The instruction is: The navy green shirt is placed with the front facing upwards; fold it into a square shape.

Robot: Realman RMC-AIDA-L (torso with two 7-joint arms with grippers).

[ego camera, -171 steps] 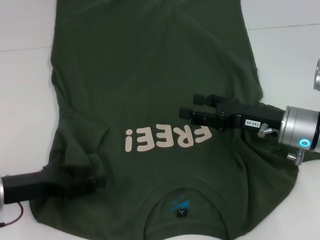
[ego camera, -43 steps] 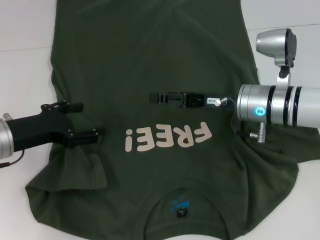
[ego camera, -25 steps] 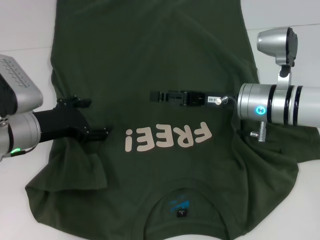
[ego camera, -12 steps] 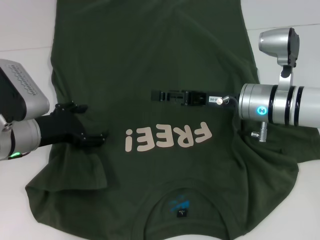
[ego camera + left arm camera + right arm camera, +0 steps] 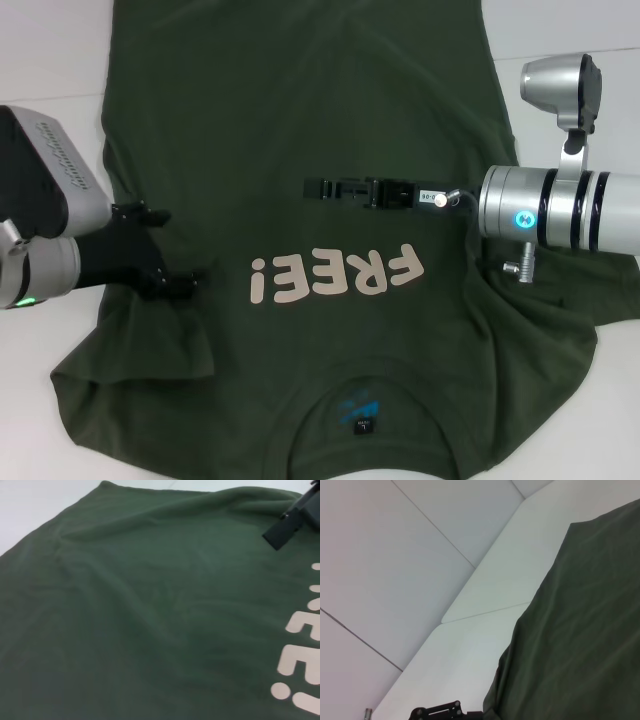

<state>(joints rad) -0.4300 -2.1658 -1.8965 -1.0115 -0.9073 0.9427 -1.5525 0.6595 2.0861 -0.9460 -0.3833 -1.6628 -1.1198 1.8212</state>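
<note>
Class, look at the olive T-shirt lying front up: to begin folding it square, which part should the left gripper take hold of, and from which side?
Probably the side edge of the navy green shirt beside the left gripper, where the sleeve lies bunched. Come in low from the robot's left: the cloth lies flat on the white table, so only an edge offers a pinch. The right gripper hovers mid-chest.

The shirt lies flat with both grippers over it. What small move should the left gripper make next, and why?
Probably lower the left gripper a little and close it on the shirt edge below it. Its fingers stand open at the shirt's left side beside the pale letters, holding no cloth, and the sleeve there already lies folded in. The right gripper sits over the chest.
</note>
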